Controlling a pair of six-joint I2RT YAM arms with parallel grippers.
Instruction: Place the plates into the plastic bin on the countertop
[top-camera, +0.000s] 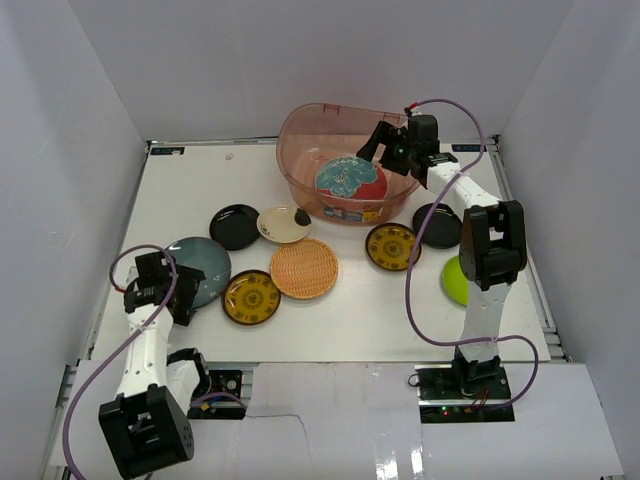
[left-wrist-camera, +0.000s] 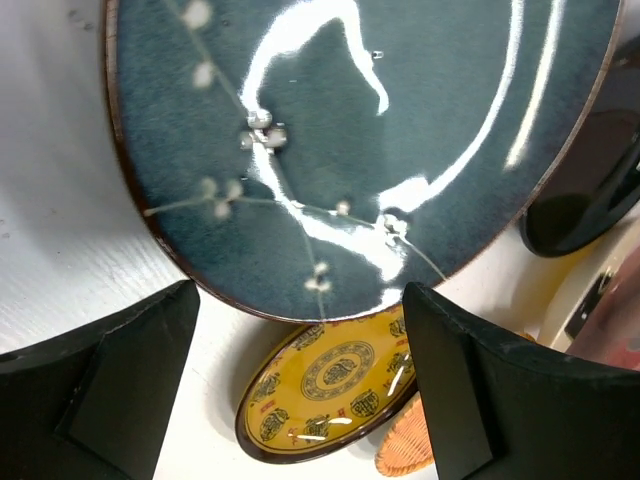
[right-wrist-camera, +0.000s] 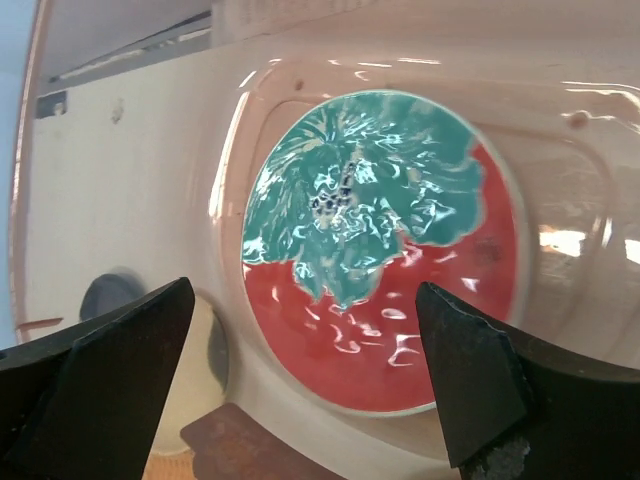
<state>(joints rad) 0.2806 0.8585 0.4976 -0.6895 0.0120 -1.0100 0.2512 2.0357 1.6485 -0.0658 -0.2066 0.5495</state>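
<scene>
The right arm (top-camera: 487, 250) hides part of the lime plate (top-camera: 452, 285).

The left arm (top-camera: 138, 360) and the right arm (top-camera: 478, 315) are both slim white tubes with chunky black joints. A purple cable (top-camera: 407, 290) loops loosely along each. The left gripper (left-wrist-camera: 300, 300) and the right gripper (right-wrist-camera: 305, 300) end in flat, matte black fingers (right-wrist-camera: 470, 390).

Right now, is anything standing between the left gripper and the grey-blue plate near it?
Nothing visible does. The left gripper is open and points straight at the grey-blue plate, whose top is bare. A yellow-patterned plate lies close beside its rim, not over it.
</scene>
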